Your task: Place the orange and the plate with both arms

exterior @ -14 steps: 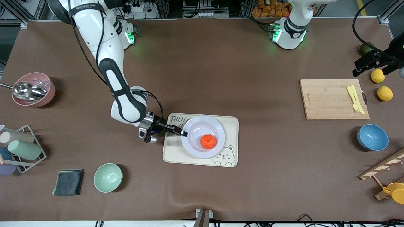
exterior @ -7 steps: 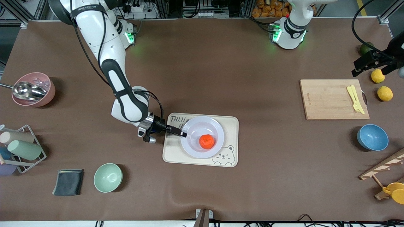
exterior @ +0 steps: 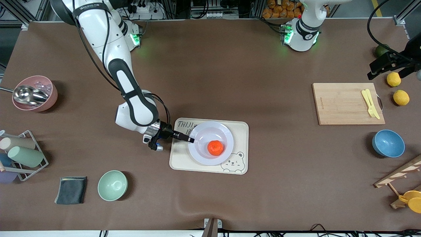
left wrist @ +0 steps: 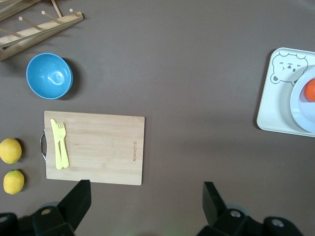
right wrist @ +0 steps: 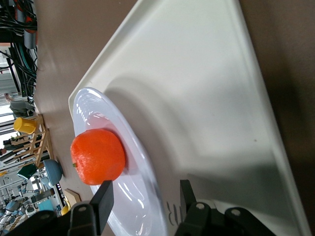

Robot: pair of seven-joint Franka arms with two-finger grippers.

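The pale lavender-white plate (exterior: 204,131) lies on the cream bear-print tray (exterior: 240,131) with the orange (exterior: 215,147) in it, off-centre toward the front camera. My right gripper (exterior: 189,139) is at the plate's rim on the right arm's side. In the right wrist view its fingers (right wrist: 103,196) stand apart, straddling the rim of the plate (right wrist: 93,105), with the orange (right wrist: 97,156) close ahead. My left gripper (exterior: 373,70) is open and empty, waiting high over the table at the left arm's end. Its wrist view shows the gripper (left wrist: 145,201), the plate (left wrist: 306,110) and the orange (left wrist: 310,91).
A wooden cutting board (exterior: 348,103) holds a yellow fork and knife (exterior: 370,103). Two lemons (exterior: 401,97) and a dark green fruit (exterior: 381,50) lie by it. A blue bowl (exterior: 388,143), green bowl (exterior: 112,185), grey cloth (exterior: 71,190), pink bowl with a ladle (exterior: 34,93) and cup rack (exterior: 19,154) ring the table.
The plate with the orange has shifted slightly toward the right arm's end of the tray. The right arm's elbow has swung a little. The left gripper has barely moved.
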